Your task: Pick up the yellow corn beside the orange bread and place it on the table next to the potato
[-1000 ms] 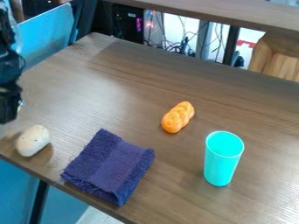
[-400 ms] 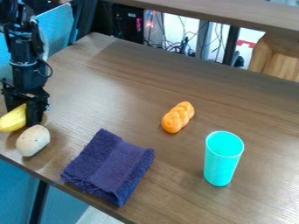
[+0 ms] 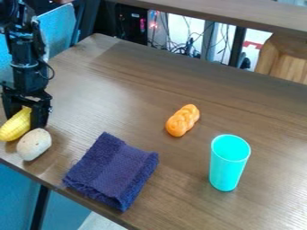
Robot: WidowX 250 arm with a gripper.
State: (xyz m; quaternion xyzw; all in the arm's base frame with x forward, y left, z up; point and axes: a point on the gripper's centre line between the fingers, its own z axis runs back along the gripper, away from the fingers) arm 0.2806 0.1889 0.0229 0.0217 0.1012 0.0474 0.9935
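At the left of the table (image 3: 120, 103), with black gripper (image 3: 25, 116) opening; likely at the releasing step. Left of purple cloth (image 3: 112, 171), at yellow corn (image 3: 17, 126), close beside whitish potato-like thing (image 3: 34, 144). Calls next for steady release and clearance from that neighbour.

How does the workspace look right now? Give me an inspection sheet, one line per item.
Surface: brown wooden table, wood grain visible.
Job's things: yellow corn at the gripper, close beside a pale lump.
Clutter: folded purple cloth by the near edge; orange braided bread; turquoise cup, upright.
Gripper: gripper at the table's left side; firmness of any hold can't be told.
Cables: short loop on the arm; tangled wires beyond the table.
Surroundings: blue panel behind the arm; wooden block at far right.
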